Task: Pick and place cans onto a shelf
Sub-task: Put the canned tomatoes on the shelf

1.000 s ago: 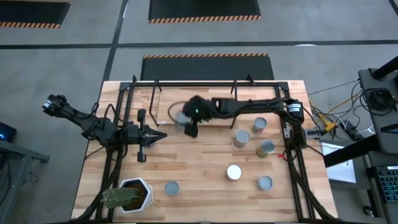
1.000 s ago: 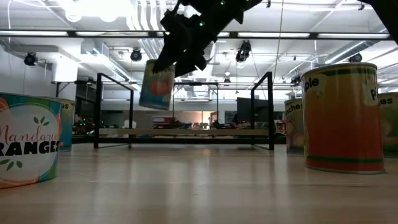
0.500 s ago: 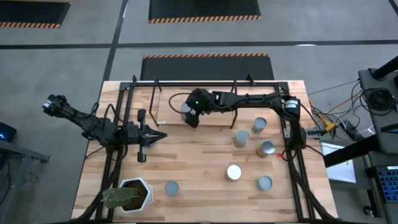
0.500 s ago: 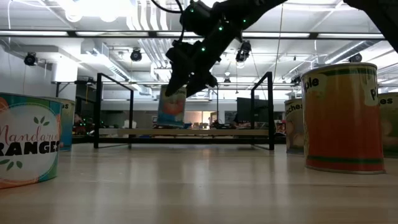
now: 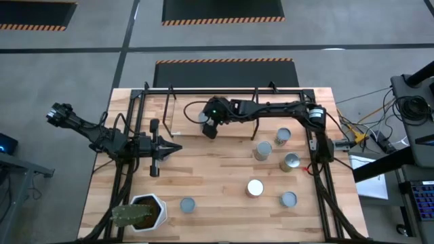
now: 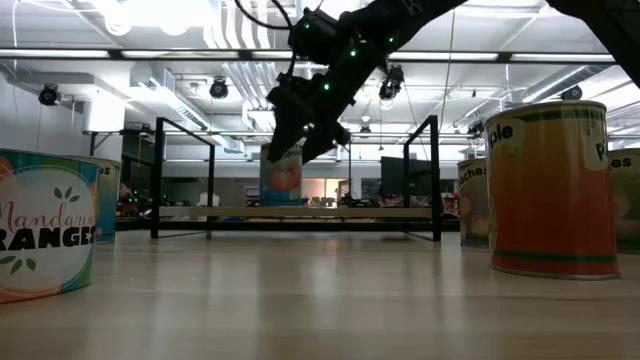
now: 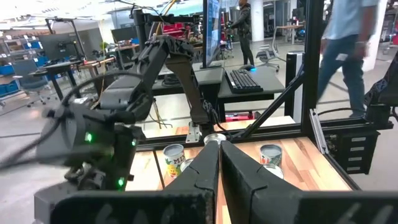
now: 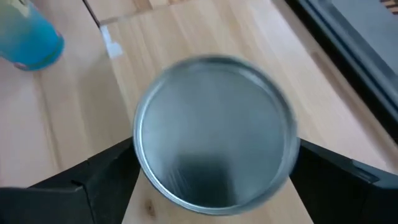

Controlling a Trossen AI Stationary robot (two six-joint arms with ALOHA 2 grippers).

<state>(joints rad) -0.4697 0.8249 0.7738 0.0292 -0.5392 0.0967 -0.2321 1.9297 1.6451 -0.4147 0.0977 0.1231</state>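
Wooden shelf (image 5: 234, 129) – can (image 8: 214, 162) upright, right gripper (image 5: 205, 122) astride

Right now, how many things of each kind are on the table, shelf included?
Cans: 8
Plant pot: 1
Shelf: 1
Total: 10

Can (image 8: 214, 134) under my right hand (image 5: 207, 125): silvery-grey top; blue label with orange fruit in the low view. My hands: black. Desk (image 5: 217, 177): pale wood planks. Shelf (image 6: 300, 212): light wood, black legs. Near can (image 6: 45, 222): white label, dark lettering, green leaves. Large can (image 6: 548, 188): orange, yellow-green bands. Plant pot (image 5: 150, 209): white.
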